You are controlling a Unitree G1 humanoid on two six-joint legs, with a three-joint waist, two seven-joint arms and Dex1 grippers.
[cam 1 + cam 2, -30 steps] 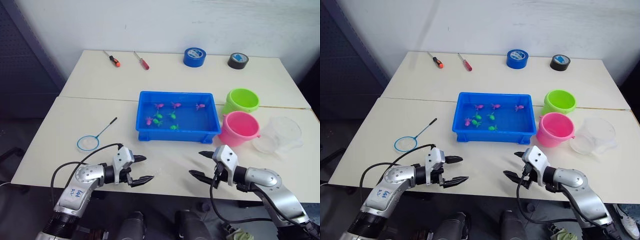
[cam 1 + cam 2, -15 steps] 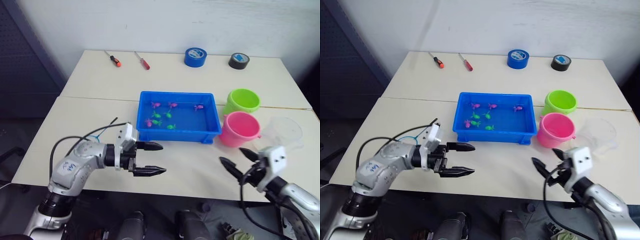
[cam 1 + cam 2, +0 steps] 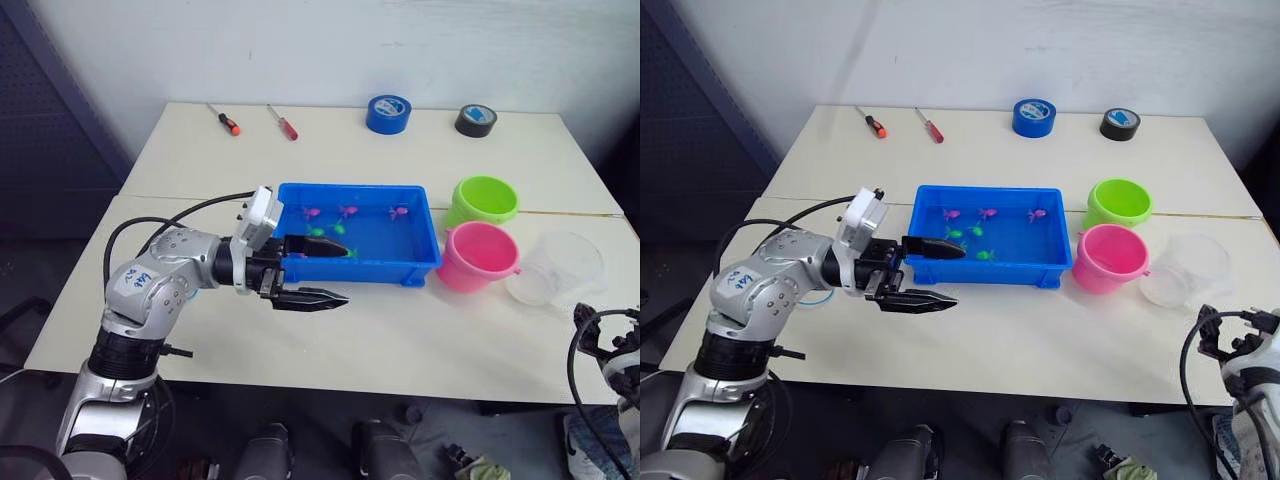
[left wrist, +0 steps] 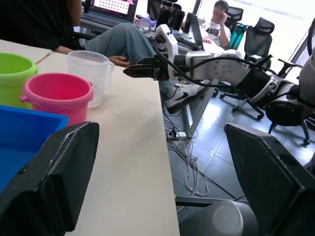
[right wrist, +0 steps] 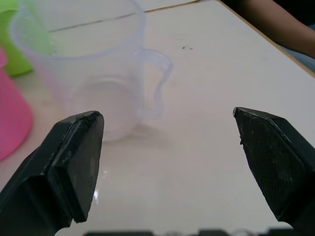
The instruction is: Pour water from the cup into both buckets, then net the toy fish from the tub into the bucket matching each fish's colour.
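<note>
On the pale counter (image 3: 200,150): one shallow rectangular bright blue plastic tub (image 3: 360,266) at the middle, one lime green round plastic bucket (image 3: 483,199) and one pink round plastic bucket (image 3: 478,255) just to its right, the two touching or nearly so. One wide transparent plastic cup (image 3: 562,270) with a handle, just right of the pink bucket, upright. In the tub, tiny plastic toy fish (image 3: 986,255), about seven: three pink along the far side, the rest mostly green, too small to count surely. Along the far edge: two screwdrivers (image 3: 224,118), one blue tape roll (image 3: 388,113), one black tape roll (image 3: 476,120). Left gripper (image 3: 325,274) open wide, held level at the tub's near left corner, upper finger over the rim, lower finger over bare counter. Right gripper (image 5: 170,162) open wide too, near the cup, handle toward it, not touching. Net mostly hidden behind the left arm. In the left wrist view, the right gripper at the counter edge, with seated people and office chairs (image 4: 258,42) behind.
</note>
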